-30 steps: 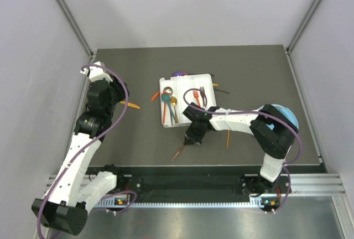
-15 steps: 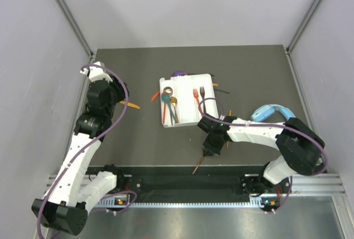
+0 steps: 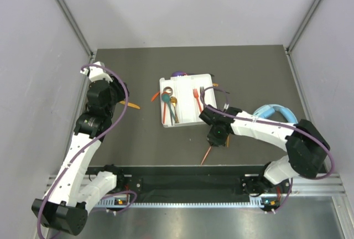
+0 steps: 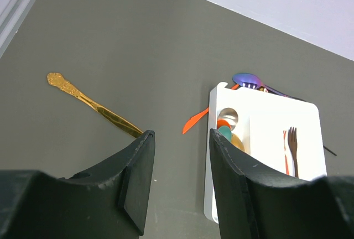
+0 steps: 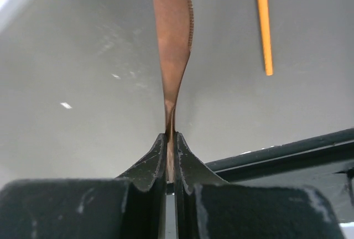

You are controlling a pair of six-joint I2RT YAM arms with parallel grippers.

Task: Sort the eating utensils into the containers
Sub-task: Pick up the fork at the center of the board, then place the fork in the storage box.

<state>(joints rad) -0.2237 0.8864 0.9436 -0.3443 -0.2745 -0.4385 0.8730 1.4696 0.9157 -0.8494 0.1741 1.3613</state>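
The white tray [image 3: 188, 120] sits mid-table with a teal spoon [image 3: 166, 102], an orange fork [image 3: 196, 96] and a dark fork [image 3: 202, 92] in its compartments. Just in front of the tray, my right gripper [image 3: 215, 138] is shut on a copper knife [image 3: 207, 155]. In the right wrist view the knife [image 5: 173, 23] stands out straight from the closed gripper [image 5: 171, 136]. My left gripper [image 4: 180, 139] hangs open over the table left of the tray [image 4: 265, 134], holding nothing. A gold utensil [image 4: 94, 106] and an orange one [image 4: 194, 120] lie ahead of it.
Light-blue headphones [image 3: 271, 110] lie right of the tray, partly under the right arm. A purple spoon [image 3: 178, 74] rests at the tray's far rim and a black stick [image 3: 222, 90] at its right. An orange stick [image 5: 264, 23] lies beyond the knife.
The right arm has swung right, carrying the copper knife, and has uncovered the headphones. The left arm has not moved.
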